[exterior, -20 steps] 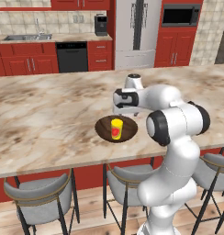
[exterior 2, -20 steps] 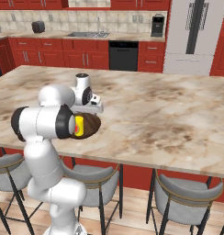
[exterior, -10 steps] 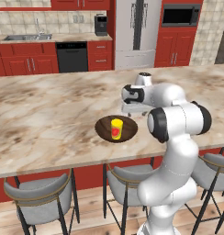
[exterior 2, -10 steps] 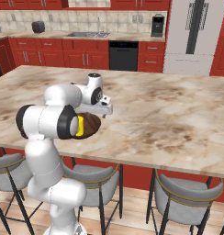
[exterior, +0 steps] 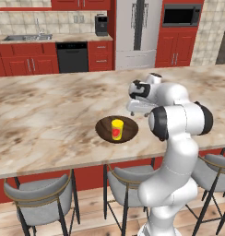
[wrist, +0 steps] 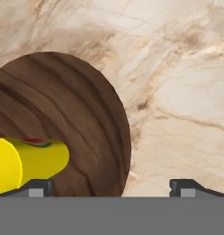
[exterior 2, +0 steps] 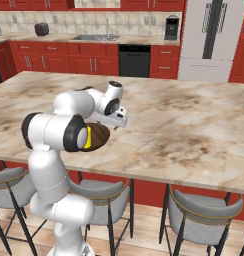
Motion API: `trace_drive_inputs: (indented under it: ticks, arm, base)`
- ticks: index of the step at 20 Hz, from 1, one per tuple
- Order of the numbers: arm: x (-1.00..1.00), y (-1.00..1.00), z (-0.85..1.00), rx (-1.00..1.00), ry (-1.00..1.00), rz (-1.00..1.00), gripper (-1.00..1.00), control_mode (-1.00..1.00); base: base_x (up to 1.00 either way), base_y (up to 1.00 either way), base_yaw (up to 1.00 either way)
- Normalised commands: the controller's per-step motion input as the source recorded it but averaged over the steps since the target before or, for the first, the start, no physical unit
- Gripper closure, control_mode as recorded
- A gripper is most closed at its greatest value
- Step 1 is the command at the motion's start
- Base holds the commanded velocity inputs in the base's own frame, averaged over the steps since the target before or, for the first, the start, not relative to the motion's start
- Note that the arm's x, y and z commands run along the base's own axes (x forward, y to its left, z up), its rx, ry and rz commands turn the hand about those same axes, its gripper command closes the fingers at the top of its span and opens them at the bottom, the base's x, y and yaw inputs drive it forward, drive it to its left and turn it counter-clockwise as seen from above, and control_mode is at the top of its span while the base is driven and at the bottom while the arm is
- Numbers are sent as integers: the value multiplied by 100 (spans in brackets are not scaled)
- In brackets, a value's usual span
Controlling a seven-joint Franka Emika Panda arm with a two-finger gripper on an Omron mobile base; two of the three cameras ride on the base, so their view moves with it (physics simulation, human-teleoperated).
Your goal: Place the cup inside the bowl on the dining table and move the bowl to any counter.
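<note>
Cup (exterior: 116, 129) stands upright inside the bowl (exterior: 105, 129), so the first half of the task looks done. One cup and one bowl sit near the front edge of the dining table (exterior: 50, 115). The bowl has yet to be gripped and carried to a counter (exterior: 45, 38), which lies well apart, across the kitchen. The gripper (exterior: 141, 109) hangs just beside the bowl's right rim with its jaws spread wide and nothing between them. Three stools (exterior: 45, 193) stand under the table edge.
</note>
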Motion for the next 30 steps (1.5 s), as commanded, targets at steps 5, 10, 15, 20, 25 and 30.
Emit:
trace_drive_inputs:
  ticks: [5, 10, 15, 20, 25, 30]
  arm:
    - [0, -1, 0, 13, 0, 13, -100, -100]
    - [0, 0, 0, 5, 1, 19, -100, -100]
    - [4, -1, 0, 0, 3, 6, -100, -100]
    - [11, -4, -6, 0, 6, -1, -100, -100]
    - [13, 0, -26, 0, 4, -5, -100, -100]
    - [13, 0, -27, 0, 1, -6, -100, -100]
  base:
    - [0, 0, 0]
    - [0, 0, 0]
    - [0, 0, 0]
    - [0, 0, 0]
    - [0, 0, 0]
    - [0, 0, 0]
